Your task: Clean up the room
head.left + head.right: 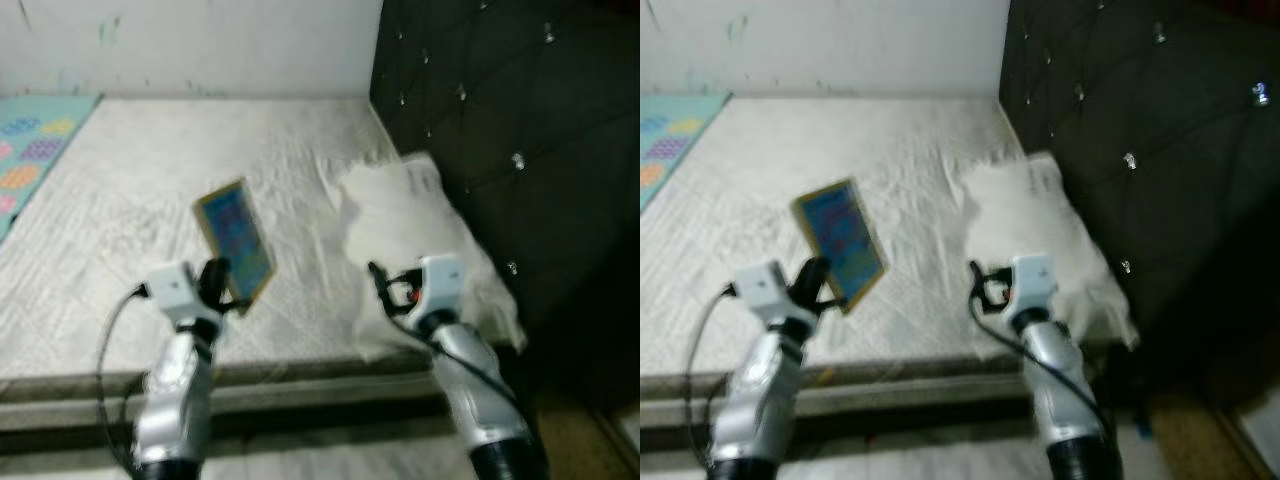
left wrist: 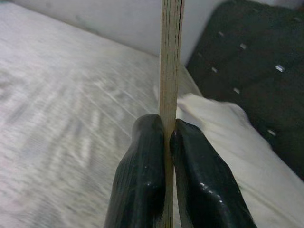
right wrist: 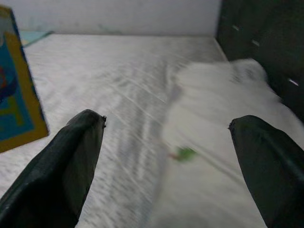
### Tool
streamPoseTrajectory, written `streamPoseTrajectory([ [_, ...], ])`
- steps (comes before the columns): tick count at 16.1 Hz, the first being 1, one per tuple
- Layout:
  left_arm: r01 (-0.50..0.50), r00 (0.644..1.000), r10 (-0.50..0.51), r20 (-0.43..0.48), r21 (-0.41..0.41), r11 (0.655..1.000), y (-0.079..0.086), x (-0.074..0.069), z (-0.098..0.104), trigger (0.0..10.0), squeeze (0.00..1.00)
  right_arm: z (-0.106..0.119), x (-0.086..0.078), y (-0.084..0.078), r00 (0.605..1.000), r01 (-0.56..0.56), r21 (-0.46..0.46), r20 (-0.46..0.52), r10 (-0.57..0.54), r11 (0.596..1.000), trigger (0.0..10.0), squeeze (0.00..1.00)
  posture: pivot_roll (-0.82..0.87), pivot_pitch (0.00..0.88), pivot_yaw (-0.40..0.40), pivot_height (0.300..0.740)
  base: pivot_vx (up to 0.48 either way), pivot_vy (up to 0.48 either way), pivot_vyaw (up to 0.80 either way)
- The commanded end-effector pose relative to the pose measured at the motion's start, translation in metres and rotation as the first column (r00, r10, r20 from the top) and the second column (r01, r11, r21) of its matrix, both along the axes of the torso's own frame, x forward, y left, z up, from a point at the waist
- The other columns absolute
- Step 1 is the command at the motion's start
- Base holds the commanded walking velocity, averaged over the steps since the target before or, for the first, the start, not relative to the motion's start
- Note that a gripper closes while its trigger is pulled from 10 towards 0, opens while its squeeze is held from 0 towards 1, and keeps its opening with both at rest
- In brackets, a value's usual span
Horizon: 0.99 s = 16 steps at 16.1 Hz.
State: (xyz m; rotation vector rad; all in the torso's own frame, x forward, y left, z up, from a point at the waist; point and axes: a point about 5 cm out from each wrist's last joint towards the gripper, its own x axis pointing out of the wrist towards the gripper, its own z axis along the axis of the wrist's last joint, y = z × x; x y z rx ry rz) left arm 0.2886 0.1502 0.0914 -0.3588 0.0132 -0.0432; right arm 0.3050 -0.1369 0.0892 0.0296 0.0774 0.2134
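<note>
- Our left gripper point(image 2: 167, 142) is pinching a book point(image 1: 236, 240) by its lower edge; both fingers point(image 2: 142, 161) press flat against the covers, one on each side.
- The book rises upright beyond the left gripper, raised above the mattress point(image 1: 150, 190). Its blue cover with a yellow border faces up and toward our right side.
- In the left wrist view we see the book edge-on, as a thin pale band between the fingers.
- Our right gripper point(image 3: 166, 128) is spread wide and holds nothing.
- Ahead of the right gripper lies a white pillow point(image 1: 410, 220), resting on the mattress against the dark tufted headboard point(image 1: 520, 120).
- The book is to the left of the right gripper, apart from it.
- A patterned mat point(image 1: 30, 150) lies far left of the left gripper, beside the mattress.
</note>
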Motion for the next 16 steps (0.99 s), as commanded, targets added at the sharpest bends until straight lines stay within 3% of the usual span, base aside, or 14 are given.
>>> streamPoseTrajectory([
  [1,0.026,0.997,-0.026,0.066,0.008,1.000,-0.0012,0.0025,0.0120,10.0,0.00,0.0018,0.0014,-0.0001,1.000,0.009,0.001,0.004,-0.009,1.000,10.0,0.00,-0.12,0.025,-0.011,0.740,0.000,0.000,0.00],
  [4,0.034,0.997,-0.035,0.074,0.004,0.999,-0.0019,0.0020,0.0129,10.0,0.00,0.0017,0.0014,-0.0003,1.000,0.009,0.001,0.004,-0.009,1.000,10.0,0.00,-0.12,0.023,-0.012,0.740,0.095,0.000,0.00],
  [16,0.057,0.995,-0.058,0.079,0.009,0.998,-0.0039,0.0041,0.0129,10.0,0.00,0.0031,0.0048,0.0025,1.000,-0.002,-0.002,0.014,0.002,1.000,10.0,0.00,-0.12,0.003,-0.011,0.740,0.345,0.000,0.00],
])
